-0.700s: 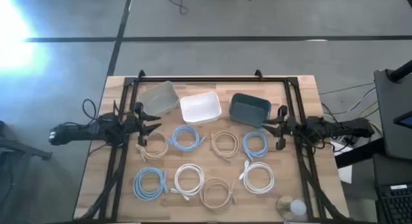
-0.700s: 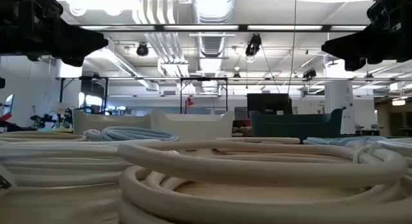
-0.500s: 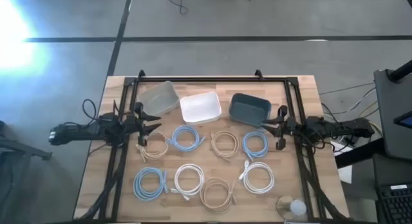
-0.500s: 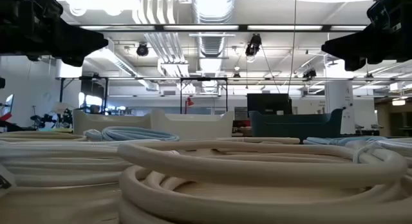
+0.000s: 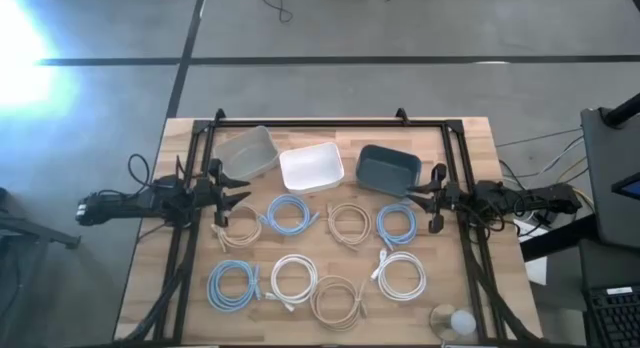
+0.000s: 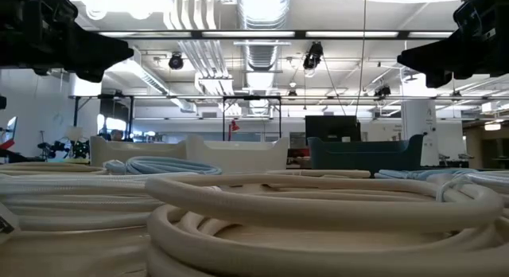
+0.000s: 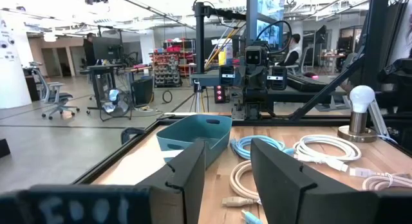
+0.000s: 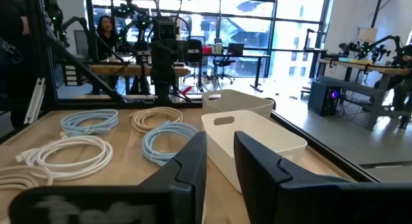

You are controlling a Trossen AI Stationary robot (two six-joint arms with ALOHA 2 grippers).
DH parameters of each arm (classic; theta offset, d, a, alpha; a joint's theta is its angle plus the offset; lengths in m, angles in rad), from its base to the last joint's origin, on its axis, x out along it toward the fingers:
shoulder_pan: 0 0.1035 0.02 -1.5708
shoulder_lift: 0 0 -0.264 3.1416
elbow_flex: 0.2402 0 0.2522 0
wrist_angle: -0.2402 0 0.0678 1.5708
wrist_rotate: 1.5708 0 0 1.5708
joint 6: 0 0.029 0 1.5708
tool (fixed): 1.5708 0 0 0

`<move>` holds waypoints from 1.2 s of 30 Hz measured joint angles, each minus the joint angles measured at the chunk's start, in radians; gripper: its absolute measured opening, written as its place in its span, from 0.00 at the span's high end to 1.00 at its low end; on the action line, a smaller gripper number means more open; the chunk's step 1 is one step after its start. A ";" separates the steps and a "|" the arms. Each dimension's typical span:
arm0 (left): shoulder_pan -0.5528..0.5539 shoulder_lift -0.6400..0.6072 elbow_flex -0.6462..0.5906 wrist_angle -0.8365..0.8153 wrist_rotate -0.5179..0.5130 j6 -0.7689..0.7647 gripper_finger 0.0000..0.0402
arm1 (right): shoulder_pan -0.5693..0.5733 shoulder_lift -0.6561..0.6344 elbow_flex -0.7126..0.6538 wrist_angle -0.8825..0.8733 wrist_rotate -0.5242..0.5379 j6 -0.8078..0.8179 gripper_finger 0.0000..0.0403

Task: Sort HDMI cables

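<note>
Eight HDMI cables (image 5: 290,215) coiled flat on the bench (image 5: 330,138) in two rows below three bins; round loops, no real long axis. Left tool (image 5: 232,195) and right tool (image 5: 418,199) hovering at the sides, both gapped, holding nothing.

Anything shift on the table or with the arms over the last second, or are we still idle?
Nothing visibly changed. The left gripper and right gripper still hover at the table's two sides, holding nothing. The HDMI cables lie in the same coils on the table, and the clear bin, white bin and dark bin stay in their row.
</note>
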State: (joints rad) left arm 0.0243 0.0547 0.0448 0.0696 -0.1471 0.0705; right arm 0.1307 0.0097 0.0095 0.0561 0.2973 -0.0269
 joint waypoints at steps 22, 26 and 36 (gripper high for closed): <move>0.000 0.000 0.000 0.000 0.000 0.000 0.66 | 0.000 0.000 0.000 0.000 0.000 0.000 0.78; 0.000 0.000 0.000 0.000 0.000 0.000 0.66 | 0.000 0.000 0.000 0.000 0.000 0.000 0.79; 0.000 0.000 0.000 0.000 0.000 0.000 0.66 | 0.000 0.000 0.000 0.000 0.000 0.000 0.83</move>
State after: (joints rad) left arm 0.0246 0.0547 0.0448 0.0698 -0.1471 0.0706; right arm 0.1305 0.0097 0.0093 0.0561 0.2972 -0.0269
